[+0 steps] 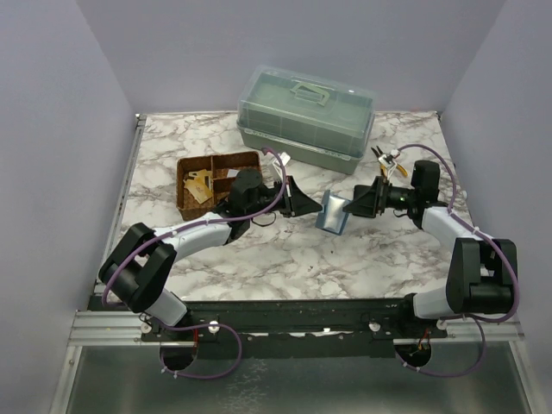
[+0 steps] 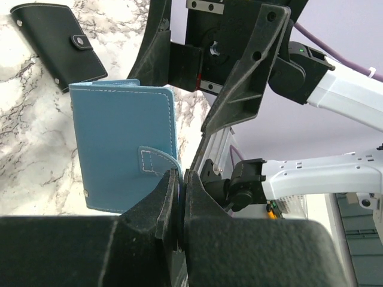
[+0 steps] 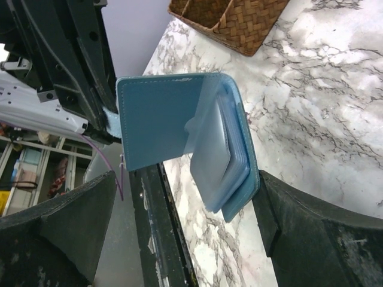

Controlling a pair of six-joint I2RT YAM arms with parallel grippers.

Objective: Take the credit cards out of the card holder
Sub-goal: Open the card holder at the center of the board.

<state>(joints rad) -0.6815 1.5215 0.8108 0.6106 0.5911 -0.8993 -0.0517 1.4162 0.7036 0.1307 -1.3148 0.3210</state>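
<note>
The card holder (image 1: 333,212) hangs open above the desk (image 1: 285,259), its flap pinched in the left tool (image 2: 179,200) while the right tool (image 3: 185,179) gapes around it. That thin hold could slip or twist once pulling begins.

I saw plain lavender walls (image 1: 60,86) on three sides, closing in a white marble-pattern table (image 1: 285,267). A metal rail (image 1: 112,326) ran along its near edge, with a dull grey surface (image 1: 293,388) below. Light was even and soft.
</note>
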